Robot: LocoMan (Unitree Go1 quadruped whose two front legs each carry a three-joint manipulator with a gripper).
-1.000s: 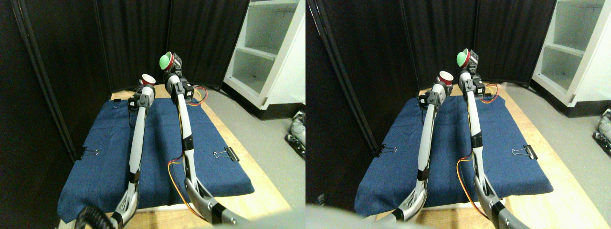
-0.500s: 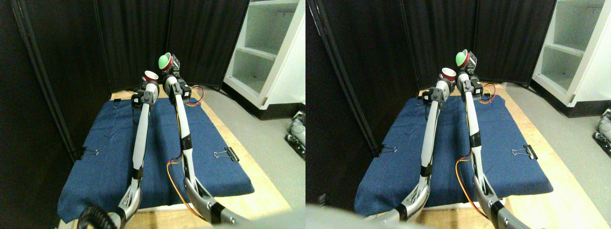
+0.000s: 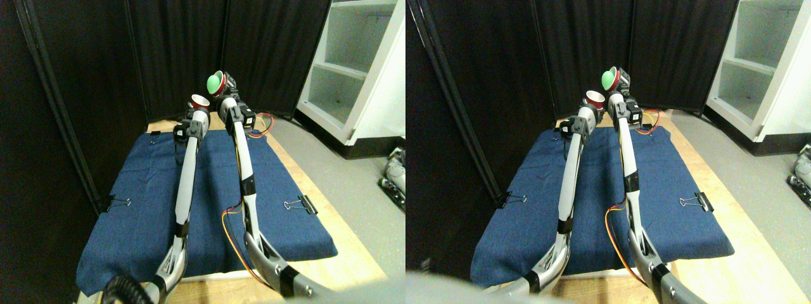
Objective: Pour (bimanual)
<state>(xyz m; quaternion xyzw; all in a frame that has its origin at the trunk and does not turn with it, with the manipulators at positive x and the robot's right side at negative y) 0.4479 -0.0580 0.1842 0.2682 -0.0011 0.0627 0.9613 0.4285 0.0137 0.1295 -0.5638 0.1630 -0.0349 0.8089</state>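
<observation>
We see a wooden bench point(image 3: 355, 250) with a dark blue cloth point(image 3: 139, 209) spread over most of its top, held by a binder clip point(image 3: 303, 204) at the right edge and another binder clip point(image 3: 117, 202) at the left edge. Black curtains point(image 3: 190, 44) close off the far side, and a white shelf unit point(image 3: 355, 69) stands beyond the far right corner. Our two pale arms reach from the near edge up over the far end of the cloth. The left gripper point(image 3: 199, 109) holds a small red cup point(image 3: 200, 101) upright, mouth up, above the far edge; its jaws look clamped on the cup. The right gripper point(image 3: 223, 87) holds a green cup point(image 3: 215, 81) just beside and higher than the red one, tipped toward it; its jaws appear clamped on it.
</observation>
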